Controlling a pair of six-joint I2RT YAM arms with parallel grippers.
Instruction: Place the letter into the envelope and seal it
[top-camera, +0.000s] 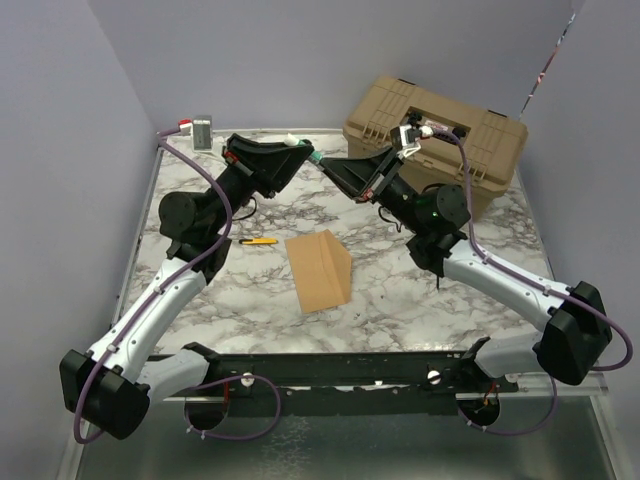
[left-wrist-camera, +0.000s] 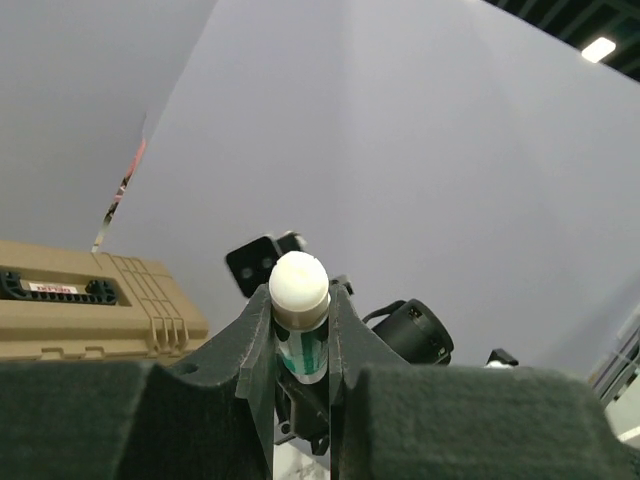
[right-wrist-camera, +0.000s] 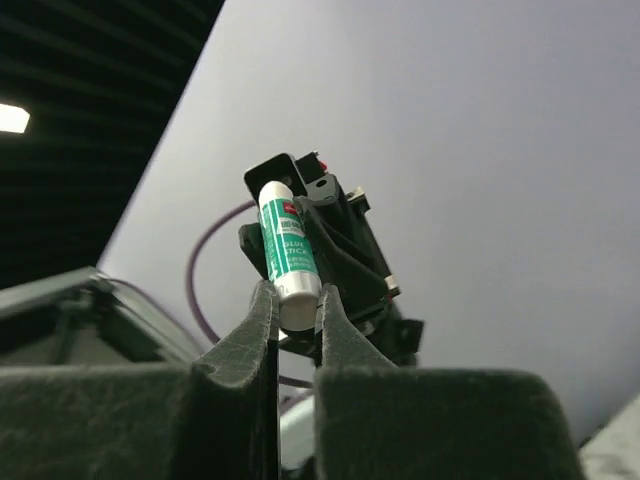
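Envelope (top-camera: 318, 272) lies flat mid table (top-camera: 420, 300), brown, long axis near-to-far, flap along its right side part-raised. The letter is not seen apart from it, so I cannot tell if it is inside. Small yellow tool (top-camera: 258, 241) sits just left. Farther back, raised, both grippers meet on one glue stick (right-wrist-camera: 285, 245): left gripper (left-wrist-camera: 300, 322) clamps the green body, right gripper (right-wrist-camera: 295, 305) pinches a white end, likely to twist the base knob. From the stick the envelope sits below and nearer, roughly between both arms. Label reads "GLUE STICK"; red logo unreadable. Tan toolbox (top-camera: 440, 135) far right, sticker illegible.
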